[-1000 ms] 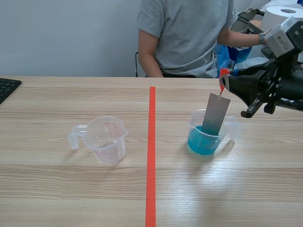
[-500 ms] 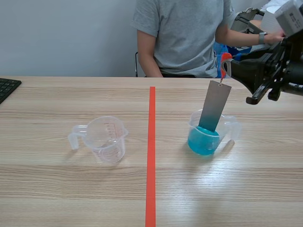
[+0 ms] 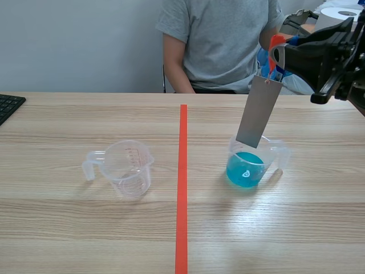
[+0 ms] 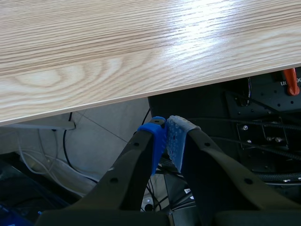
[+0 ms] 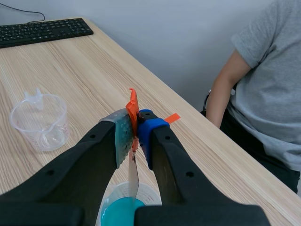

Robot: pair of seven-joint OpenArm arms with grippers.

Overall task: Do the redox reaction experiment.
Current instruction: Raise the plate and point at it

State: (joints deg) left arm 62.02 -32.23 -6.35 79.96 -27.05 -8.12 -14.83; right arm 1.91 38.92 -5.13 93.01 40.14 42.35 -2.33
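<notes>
Right arm comes in high from the right side of the table. The right gripper [image 3: 278, 57] [image 5: 134, 127] is closed tight on an orange tab [image 3: 276, 43] [image 5: 132, 110], which is pinched between its two pads. A flat grey metal strip [image 3: 259, 111] [image 5: 133, 176] hangs from that tab. It is tilted, with its top toward the arm and its lower end nearer the red tape line [image 3: 182, 182].

The strip's lower edge is about level with the rim of the blue-liquid measuring cup [image 3: 251, 162] [image 5: 123, 207] and out of the liquid. This clear plastic cup stands upright on the wooden table [image 3: 85, 228] to the right of the tape line, roughly half full of bright blue solution. A small ripple mark shows on the liquid surface.

A second vessel, the empty measuring cup [image 3: 126, 167] [image 5: 40, 121], is clear and upright. It stands left of the tape line, well apart from the blue one, and nothing touches it.

The left gripper [image 4: 165, 136] sits below the near table edge. Its dotted pads are pressed together with nothing between them, and cables and floor show beneath it. It does not appear in the scene view.

A person in a grey T-shirt [image 3: 219, 43] [image 5: 268, 84] sits across the table. A black keyboard [image 3: 8, 105] [image 5: 42, 32] lies at the far left edge of the table. A white paper roll [image 3: 336, 17] stands behind the right arm.
</notes>
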